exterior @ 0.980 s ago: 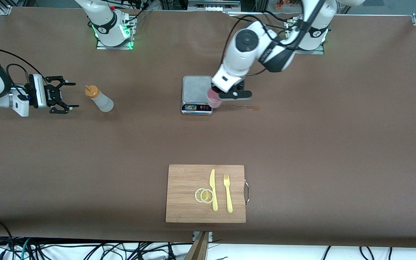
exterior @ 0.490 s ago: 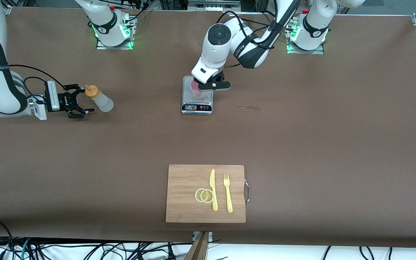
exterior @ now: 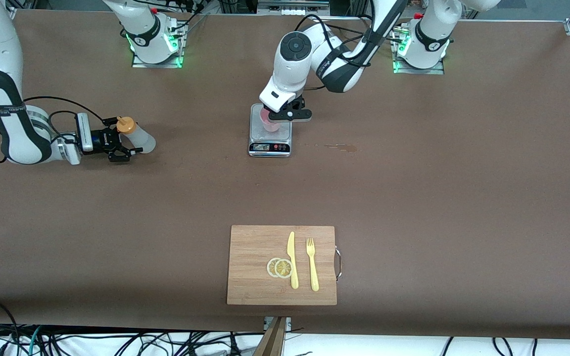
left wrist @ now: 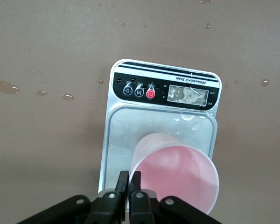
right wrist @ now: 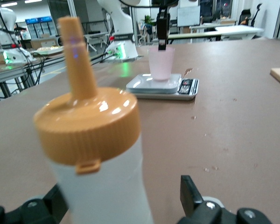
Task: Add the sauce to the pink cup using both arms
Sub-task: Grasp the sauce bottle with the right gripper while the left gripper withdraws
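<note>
Right gripper (exterior: 125,143), jaws spread, straddled the upright sauce (exterior: 136,136) at its end of the table; left gripper (exterior: 279,114) pinched the pink cup (exterior: 268,121) by its rim on the scale (exterior: 270,131), well apart

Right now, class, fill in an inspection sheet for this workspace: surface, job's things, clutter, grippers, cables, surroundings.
Surface: brown table, small wet stain beside the scale.
Job's things: pink cup upright on the scale; sauce bottle upright toward the right arm's end.
Clutter: cutting board with knife, fork, lemon slices.
Grippers: left gripper pinches the cup's rim; right gripper, jaws open around the bottle.
Cables: tangled below the table's near edge.
Surroundings: lab benches.
</note>
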You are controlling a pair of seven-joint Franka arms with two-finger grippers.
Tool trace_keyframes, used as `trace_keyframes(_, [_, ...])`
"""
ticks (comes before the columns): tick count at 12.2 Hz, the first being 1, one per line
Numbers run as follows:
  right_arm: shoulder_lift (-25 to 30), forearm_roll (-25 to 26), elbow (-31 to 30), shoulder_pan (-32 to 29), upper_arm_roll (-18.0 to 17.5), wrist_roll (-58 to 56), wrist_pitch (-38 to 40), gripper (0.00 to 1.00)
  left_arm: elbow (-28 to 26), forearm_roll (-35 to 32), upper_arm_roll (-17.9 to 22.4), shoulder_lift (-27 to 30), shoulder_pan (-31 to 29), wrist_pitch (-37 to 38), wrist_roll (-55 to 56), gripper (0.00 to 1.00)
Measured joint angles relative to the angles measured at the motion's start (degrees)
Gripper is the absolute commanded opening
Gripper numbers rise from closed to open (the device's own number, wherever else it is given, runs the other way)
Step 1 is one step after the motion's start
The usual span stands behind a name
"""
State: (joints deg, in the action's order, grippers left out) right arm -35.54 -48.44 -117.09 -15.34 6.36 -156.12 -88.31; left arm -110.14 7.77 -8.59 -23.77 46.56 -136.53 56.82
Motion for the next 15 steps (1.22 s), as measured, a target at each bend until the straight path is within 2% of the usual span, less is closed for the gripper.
trace_keyframes(3, [-0.01,-1.41,0.03,0.27,-1.12,-0.01,2.69,1.0,1.08,0.0,0.17,0.02,-0.1,-0.08,0.09,1.0])
trace_keyframes(4, [-0.01,-1.56,0.03,0.33,-1.16,-0.19,3.5,0.93,2.1,0.0,0.21,0.13,-0.21,-0.07,0.19,1.0])
trace_keyframes(6, [-0.06,-1.62,-0.07,0.33,-1.16,-0.5,4.66,0.32,4.27,0.0,0.4,1.32,-1.25,1.64,0.24,1.0])
trace_keyframes(7, [-0.17,-1.62,-0.2,0.33,-1.16,-0.73,4.79,0.13,5.72,0.0,0.54,2.66,-2.52,5.07,0.2,1.0])
trace_keyframes(8, [-0.36,-1.64,-0.29,0.32,-1.15,-0.88,4.8,0.04,7.7,0.0,0.93,4.39,-4.04,9.94,-0.03,1.0])
trace_keyframes(10, [-0.78,-1.74,-0.32,0.31,-1.15,-1.33,4.78,0.0,12.96,-0.01,2.8,8.89,-7.95,21.87,-5.21,1.0])
trace_keyframes(12, [-0.82,-1.85,-0.27,0.33,-1.16,-1.69,4.71,0.0,16.58,-0.01,6.87,13.37,-11.81,31.04,-13.78,1.0])
trace_keyframes(15, [-0.49,-1.9,1.05,0.45,-1.15,-0.75,4.01,0.0,18.32,-0.04,9.88,17.4,-21.7,39.64,-28.52,1.0])
